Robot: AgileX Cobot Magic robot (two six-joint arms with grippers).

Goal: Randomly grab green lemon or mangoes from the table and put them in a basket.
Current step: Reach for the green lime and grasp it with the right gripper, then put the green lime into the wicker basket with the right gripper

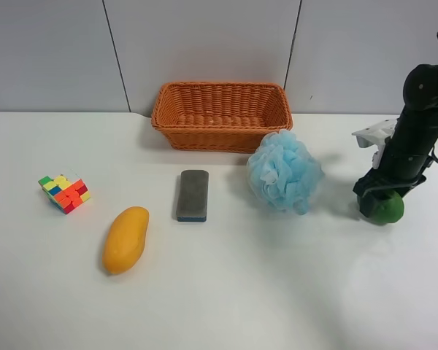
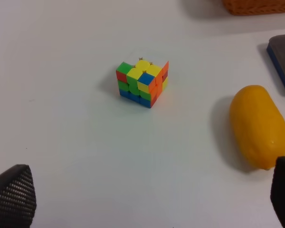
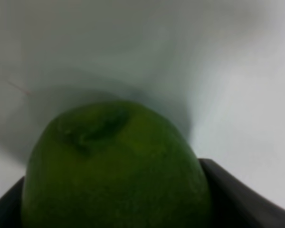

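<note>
The green lemon (image 1: 385, 208) rests on the white table (image 1: 241, 292) at the right. The right gripper (image 1: 378, 198) comes down on it from above. In the right wrist view the lemon (image 3: 116, 166) fills the space between the dark fingers (image 3: 232, 194), which touch both its sides. The orange-yellow mango (image 1: 125, 239) lies at the front left, and also shows in the left wrist view (image 2: 259, 126). The left gripper (image 2: 147, 199) is open and empty above the table, beside the mango. The wicker basket (image 1: 220, 135) stands at the back middle with nothing in it.
A blue bath pouf (image 1: 285, 173) sits between the basket and the lemon. A grey-and-blue block (image 1: 193, 195) lies in front of the basket. A multicoloured puzzle cube (image 1: 64, 193) sits at the left, also in the left wrist view (image 2: 142, 83).
</note>
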